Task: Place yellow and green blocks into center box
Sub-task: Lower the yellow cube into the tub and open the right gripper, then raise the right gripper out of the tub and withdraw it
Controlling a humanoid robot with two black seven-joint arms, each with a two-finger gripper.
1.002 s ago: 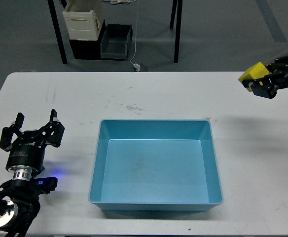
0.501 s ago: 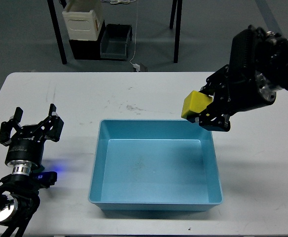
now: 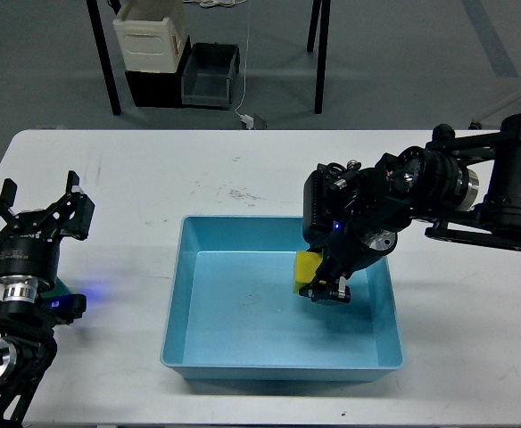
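1. The right claw (image 3: 321, 287) is lowered inside the blue box (image 3: 280, 364), over its right half, and is seen pinching a yellow block (image 3: 306, 270).
2. The yellow block is held just left of the right claw's fingers, within the box walls; whether it touches the box floor cannot be told.
3. The box rests on the white table (image 3: 136, 178), with its right wall just right of the right claw and its near rim below it.
4. The left claw (image 3: 33, 217) is seen well to the left of the box, above the table's left edge, with its fingers spread apart and nothing held between them.
5. A small patch of green (image 3: 57, 290) is seen just below the left claw, mostly hidden by the arm; what it is cannot be told.
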